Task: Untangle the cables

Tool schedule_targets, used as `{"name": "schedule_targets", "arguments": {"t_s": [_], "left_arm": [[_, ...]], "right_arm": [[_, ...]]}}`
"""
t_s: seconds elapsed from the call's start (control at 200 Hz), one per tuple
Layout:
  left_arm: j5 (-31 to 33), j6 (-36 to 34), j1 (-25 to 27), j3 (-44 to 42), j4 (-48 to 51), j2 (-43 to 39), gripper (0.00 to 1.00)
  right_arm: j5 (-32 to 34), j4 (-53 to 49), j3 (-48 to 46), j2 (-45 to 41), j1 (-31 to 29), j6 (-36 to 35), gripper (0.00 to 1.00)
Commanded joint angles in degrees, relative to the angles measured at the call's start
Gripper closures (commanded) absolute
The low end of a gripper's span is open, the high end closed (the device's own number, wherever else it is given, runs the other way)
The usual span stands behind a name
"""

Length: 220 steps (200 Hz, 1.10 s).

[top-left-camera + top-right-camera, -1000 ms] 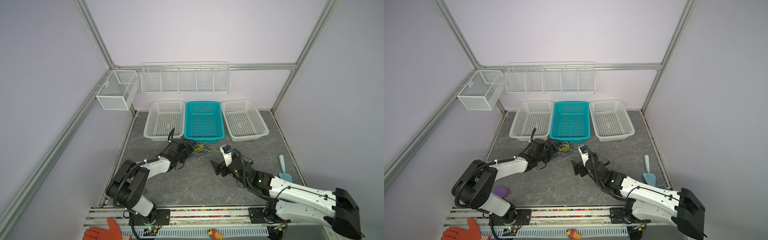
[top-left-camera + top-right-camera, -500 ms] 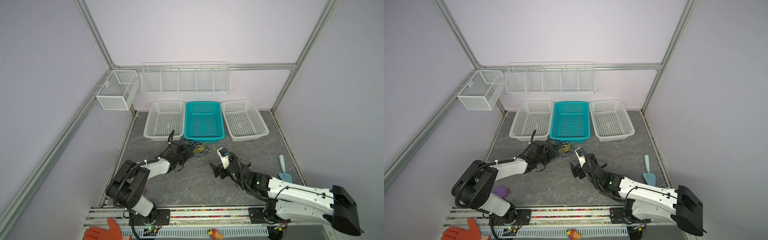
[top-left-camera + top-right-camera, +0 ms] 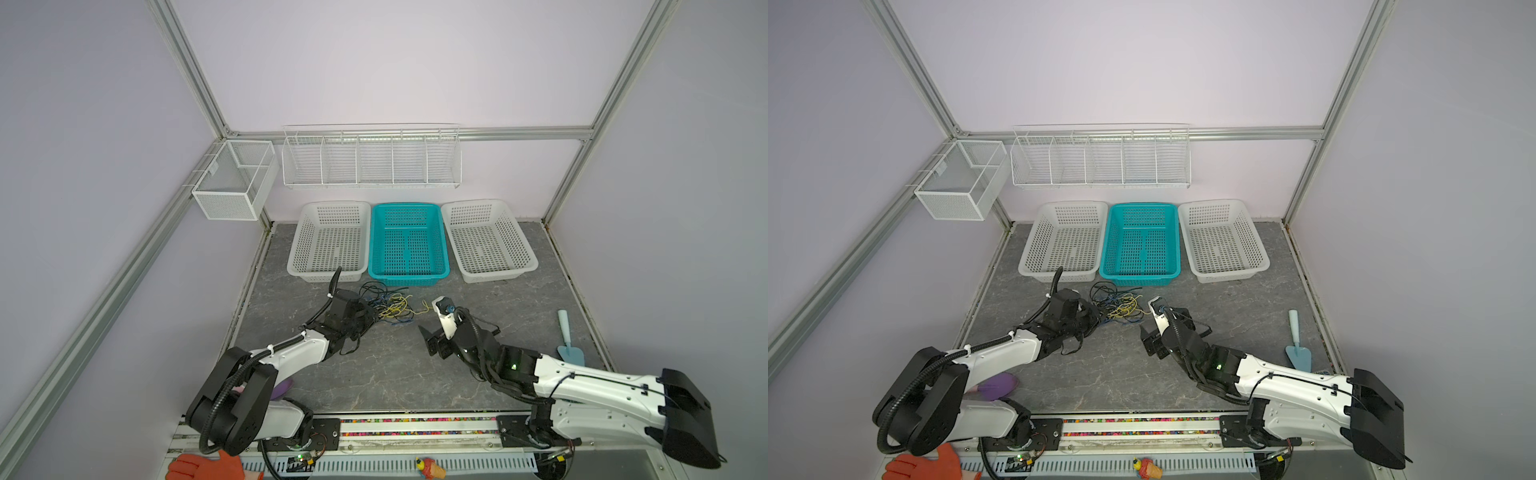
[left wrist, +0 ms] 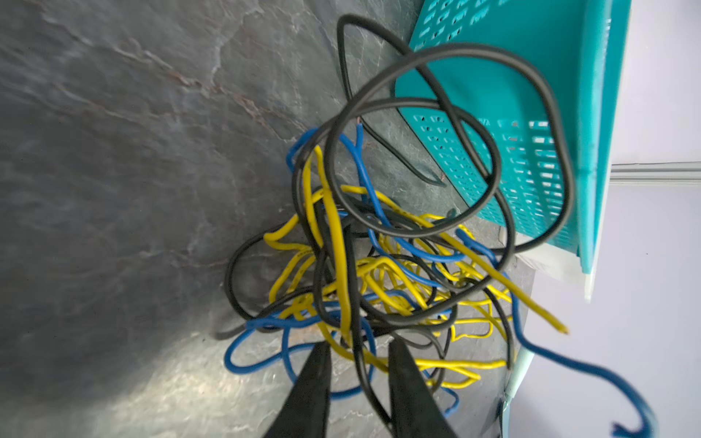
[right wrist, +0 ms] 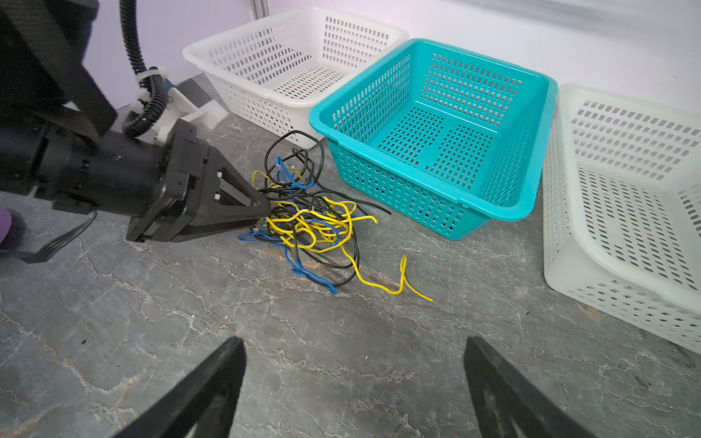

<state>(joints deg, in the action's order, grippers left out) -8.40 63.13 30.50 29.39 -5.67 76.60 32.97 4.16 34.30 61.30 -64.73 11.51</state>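
I have the cables lying in one knot of yellow, black and blue on the table, just in front of the teal basket. The nearest black loops reach almost to its front wall. In both top views the heap sits off that basket's front edge, nearer its corner on my left arm's side.

My left claw is nosed into the side of the knot that faces away from the teal basket. Its two fingers stand close together with a narrow gap between them. One black strand and one yellow strand run through that gap, and I cannot see either of them pinched. From the right wrist view the same claw has its tips at the edge of the tangle.

My right claw is released, its fingers spread wide over bare table. It is farther from the teal basket than the cables are, and it touches nothing. A loose yellow end trails out of the knot, away from the basket.

A white basket stands tight against one long side of the teal basket, and a second white basket stands tight against its other long side.
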Motion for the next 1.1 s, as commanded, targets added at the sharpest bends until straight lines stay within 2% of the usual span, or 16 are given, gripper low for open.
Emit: {"name": "schedule_targets", "arguments": {"t_s": [0.0, 0.1, 0.205, 0.3, 0.475, 0.585, 0.695, 0.79, 0.93, 1.095], "left_arm": [[-0.5, -2.6, 0.5, -2.4, 4.0, -3.9, 0.78], [-0.6, -3.6, 1.3, -3.4, 6.8, -7.5, 0.85], [-0.5, -4.3, 2.4, -4.3, 9.8, -11.7, 0.89], [-0.5, -4.8, 3.1, -5.3, 12.0, -15.8, 0.92], [0.5, -5.6, 3.3, -6.9, 17.3, -23.3, 0.92], [1.8, -5.5, 3.2, -7.8, 19.3, -27.8, 0.85], [3.0, -5.6, 3.3, -8.1, 21.2, -30.6, 0.70], [3.9, -5.7, 3.3, -8.1, 22.4, -31.6, 0.61], [4.8, -6.3, 3.2, -7.5, 23.5, -32.1, 0.43], [5.5, -6.1, 3.2, -6.6, 23.2, -32.1, 0.34]], "right_arm": [[-0.3, 2.0, 0.9, 0.3, -0.5, -1.0, 0.08], [-3.3, 2.1, 1.1, 0.7, -0.5, -0.9, 0.09], [-8.1, 0.6, 2.4, 2.1, -0.5, -0.4, 0.09], [-12.0, 0.3, 3.3, 3.6, -0.5, -0.1, 0.09], [-14.2, 2.8, 3.7, 5.7, -0.3, 0.2, 0.10], [-14.3, 0.2, 8.0, 9.7, 1.0, 1.6, 0.11], [-17.4, -6.2, 15.1, 15.6, 3.2, 4.7, 0.11], [-21.6, -9.6, 20.6, 21.0, 5.9, 6.6, 0.11], [-23.5, -13.4, 26.4, 27.7, 9.3, 8.2, 0.10], [-23.9, -16.7, 33.4, 35.8, 11.4, 7.8, 0.10]]}}
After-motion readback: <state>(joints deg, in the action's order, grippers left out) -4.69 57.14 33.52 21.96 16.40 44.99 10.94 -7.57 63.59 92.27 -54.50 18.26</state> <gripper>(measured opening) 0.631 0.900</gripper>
